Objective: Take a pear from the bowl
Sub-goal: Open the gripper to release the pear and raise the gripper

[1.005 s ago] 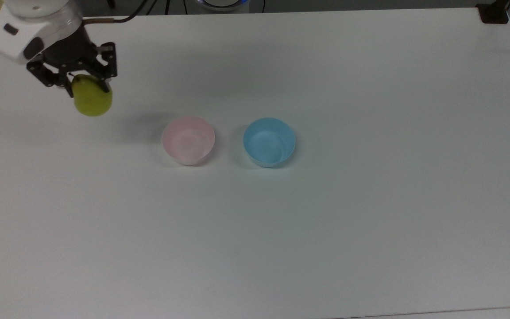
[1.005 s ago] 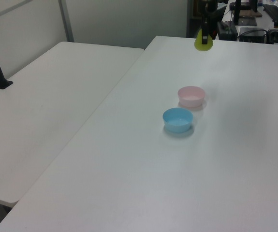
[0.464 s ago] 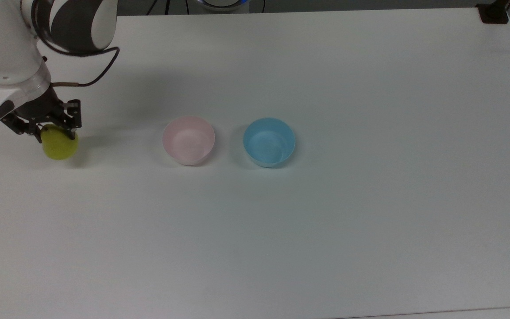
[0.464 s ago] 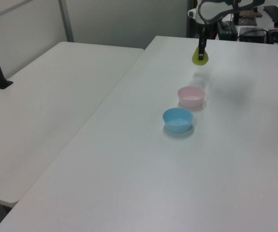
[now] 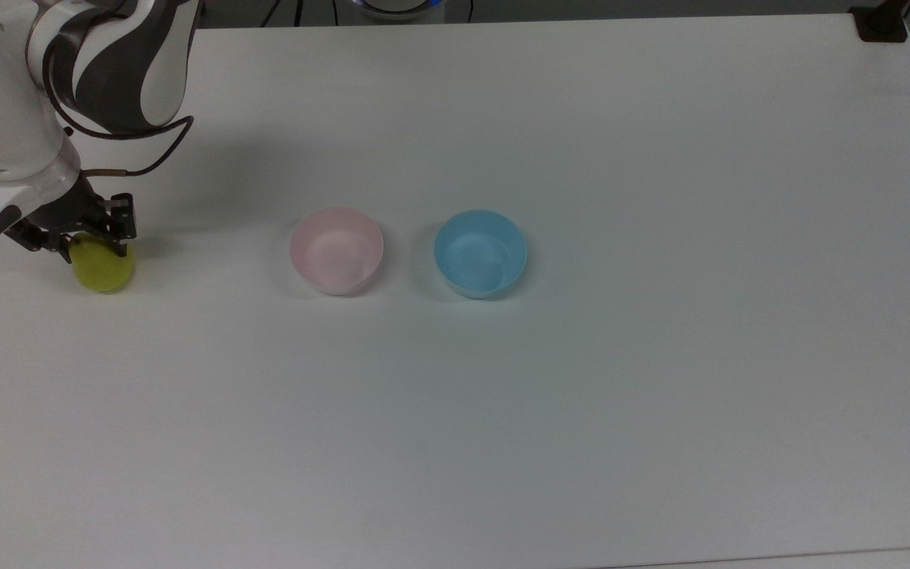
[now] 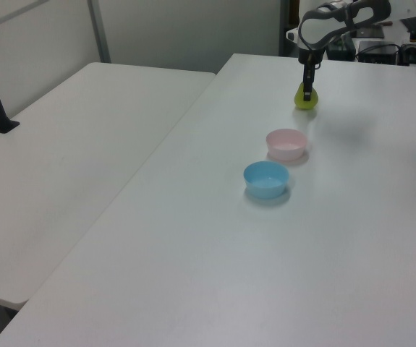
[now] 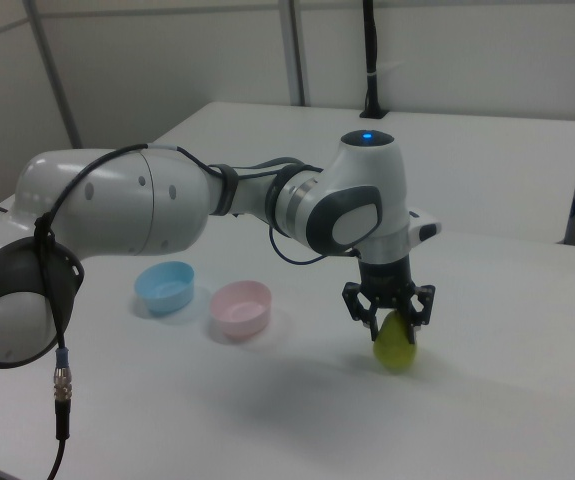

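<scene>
I am pinching the pear [image 5: 103, 269] in my gripper [image 5: 82, 239] and have lowered it until it is about touching the table [image 5: 581, 395] at the top view's far left, well apart from the empty pink bowl [image 5: 336, 250]. The pick is done; I am setting it down.

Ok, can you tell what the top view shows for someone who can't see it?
At the top view's left, the claw grips a yellow-green pear down at the white table. An empty pink bowl and blue bowl sit mid-table.
</scene>
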